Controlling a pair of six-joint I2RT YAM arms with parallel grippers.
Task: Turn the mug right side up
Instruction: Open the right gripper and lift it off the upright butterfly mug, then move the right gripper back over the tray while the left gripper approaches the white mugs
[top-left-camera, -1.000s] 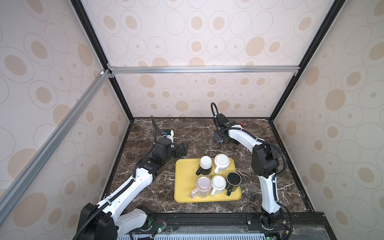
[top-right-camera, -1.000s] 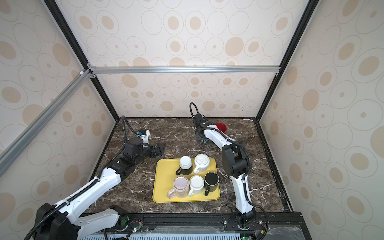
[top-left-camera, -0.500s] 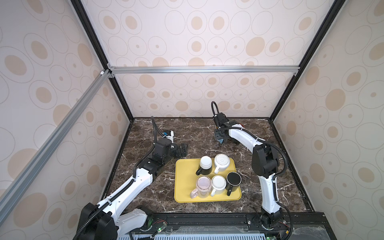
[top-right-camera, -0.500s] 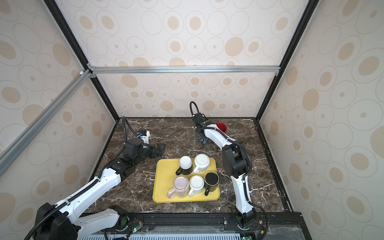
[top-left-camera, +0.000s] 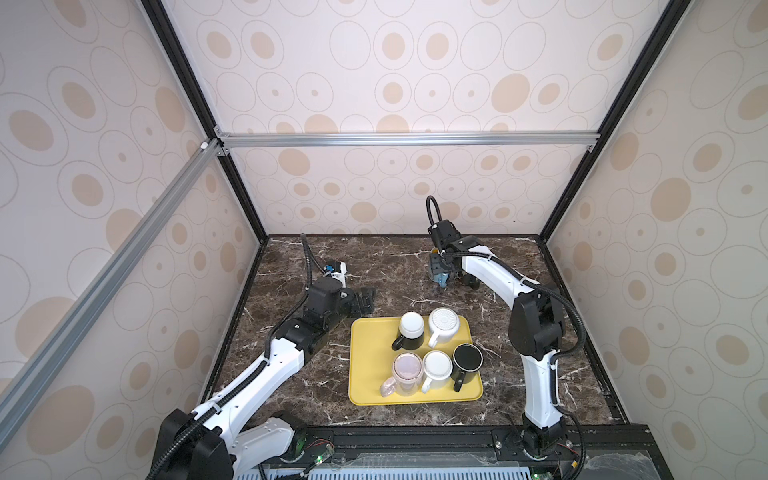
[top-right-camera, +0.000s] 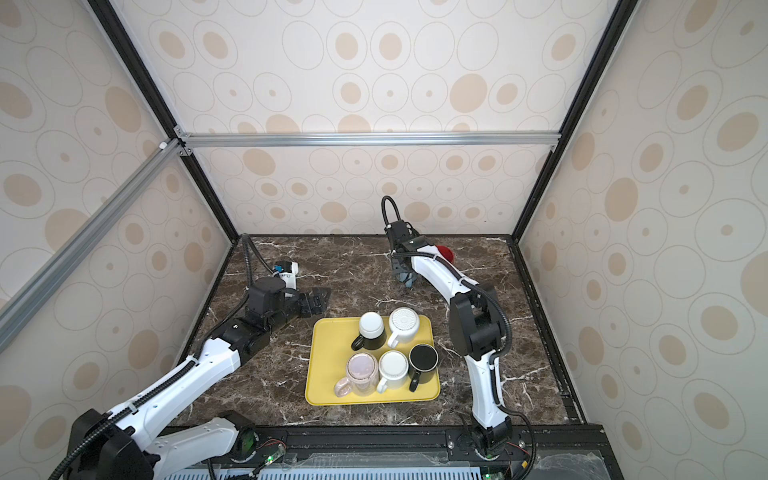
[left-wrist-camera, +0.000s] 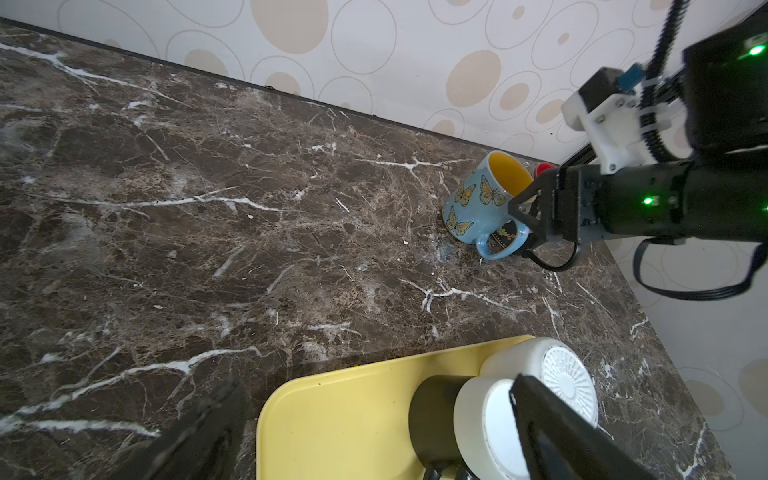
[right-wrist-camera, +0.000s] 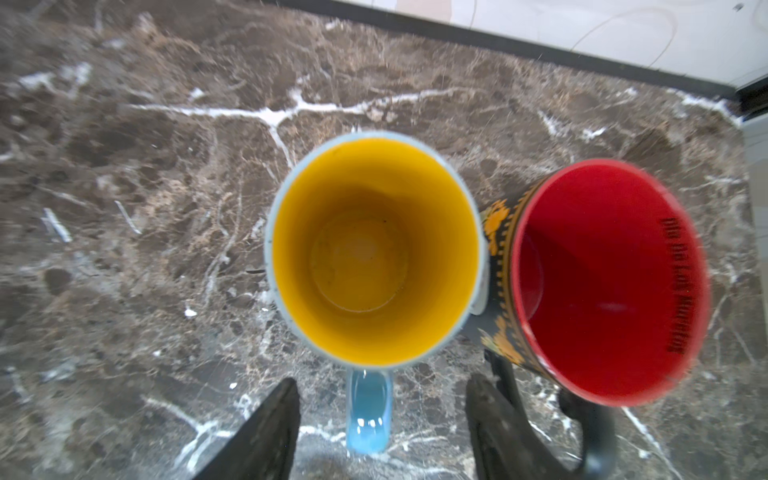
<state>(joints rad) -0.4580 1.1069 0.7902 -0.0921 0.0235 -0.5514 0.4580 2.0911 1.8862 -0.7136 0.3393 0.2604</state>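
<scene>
The mug is light blue with butterflies and a yellow inside. It stands upright, mouth up, near the table's back edge, also in the left wrist view. My right gripper hangs over it, open, a finger on each side of the blue handle with a gap on both sides. In both top views the right gripper covers most of the mug. My left gripper is open and empty, high by the tray's back left corner.
A black mug with a red inside stands upright right beside the blue one. A yellow tray at the front middle holds several mugs, among them a black one with a white base. Cage walls surround the marble table.
The right gripper's jaws have spread apart off the blue mug's handle. Both arms have stayed nearly where they were.
</scene>
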